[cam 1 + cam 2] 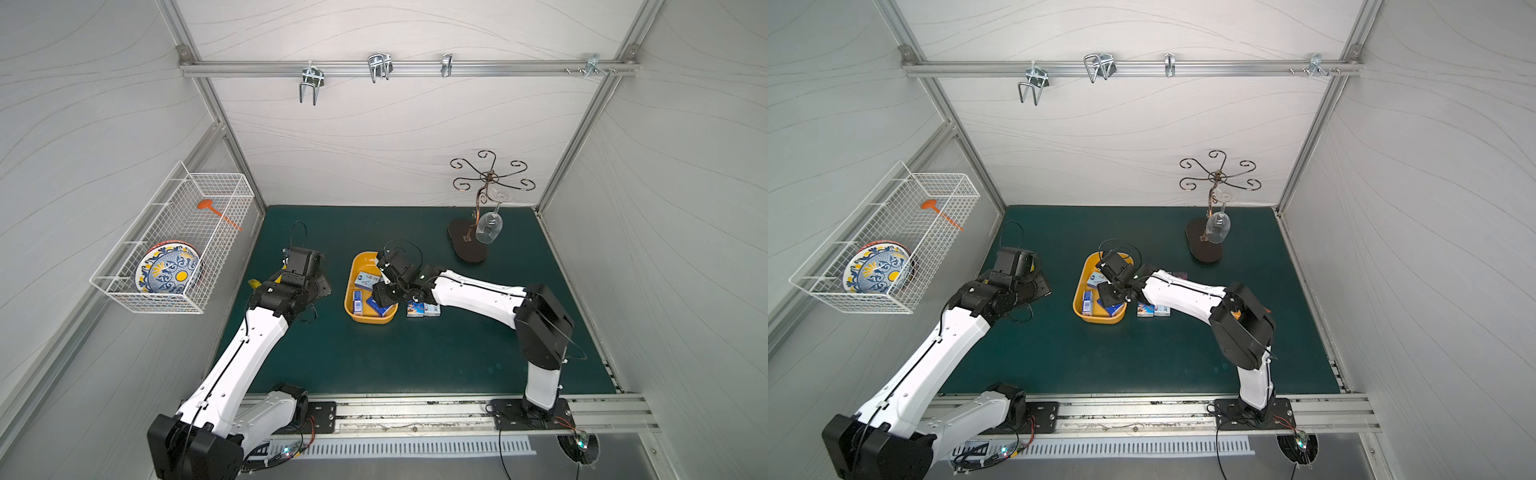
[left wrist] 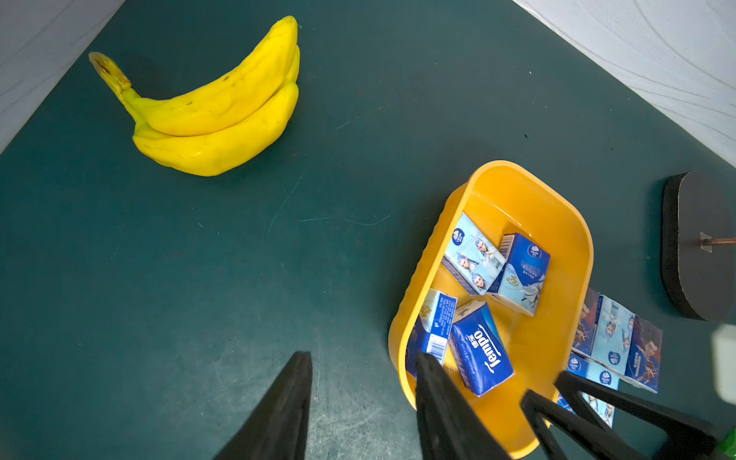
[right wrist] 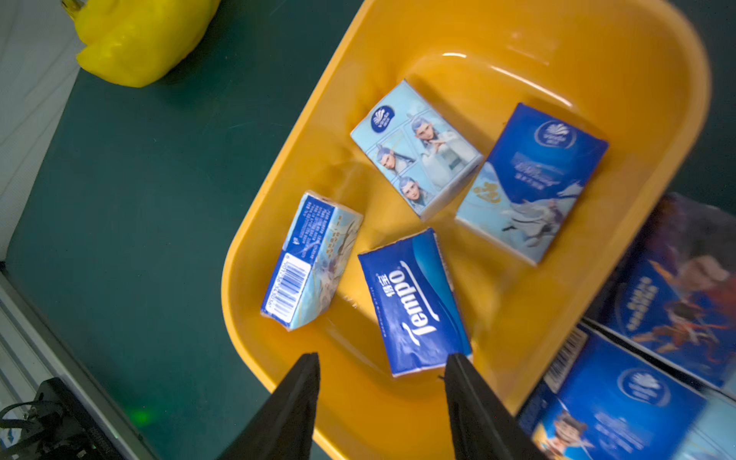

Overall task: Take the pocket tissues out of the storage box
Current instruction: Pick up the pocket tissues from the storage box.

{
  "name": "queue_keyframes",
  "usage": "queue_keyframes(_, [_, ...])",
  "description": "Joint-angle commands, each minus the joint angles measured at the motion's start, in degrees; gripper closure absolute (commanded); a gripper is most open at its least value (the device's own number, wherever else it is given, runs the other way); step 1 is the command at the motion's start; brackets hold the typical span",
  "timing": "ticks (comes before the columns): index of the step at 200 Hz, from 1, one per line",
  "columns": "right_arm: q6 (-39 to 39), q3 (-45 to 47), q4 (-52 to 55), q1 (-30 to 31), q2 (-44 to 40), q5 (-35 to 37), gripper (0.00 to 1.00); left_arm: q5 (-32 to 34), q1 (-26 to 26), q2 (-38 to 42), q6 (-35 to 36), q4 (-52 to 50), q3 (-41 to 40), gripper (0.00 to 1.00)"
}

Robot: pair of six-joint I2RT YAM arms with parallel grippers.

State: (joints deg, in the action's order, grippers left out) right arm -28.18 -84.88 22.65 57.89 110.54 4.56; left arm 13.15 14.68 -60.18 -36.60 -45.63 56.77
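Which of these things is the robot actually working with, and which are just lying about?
In the job: pocket tissues, four in the storage box, others laid beside it; the right hand, open over the box.
Lying about: bananas, wine glass on its stand, wire basket holding a plate, wall hooks.

Four pocket tissues [image 3: 414, 147] in storage box [image 3: 498, 47]; hand [image 3: 382, 354] empty.

We note the right arm [image 1: 469, 291] covering part of the storage box [image 1: 350, 286] in both top views, we cannot count pocket tissues [image 1: 358, 301] there, packets outside the box [image 3: 677, 302] blurred and edge-cropped in right wrist view, bananas [image 3: 135, 47] cropped too
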Motion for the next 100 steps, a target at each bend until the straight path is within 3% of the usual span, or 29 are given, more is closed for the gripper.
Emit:
queue_keyframes(1, [-2.7, -3.54, -2.18, 1.51, 3.08, -2.18, 0.43, 1.0, -0.26, 1.04, 0.74, -0.21, 2.29, 0.54])
queue_keyframes(100, [-13.13, -3.79, -8.81, 2.05, 8.23, -4.92, 0.42, 1.25, -0.26, 1.3, 1.18, -0.24, 1.85, 0.54])
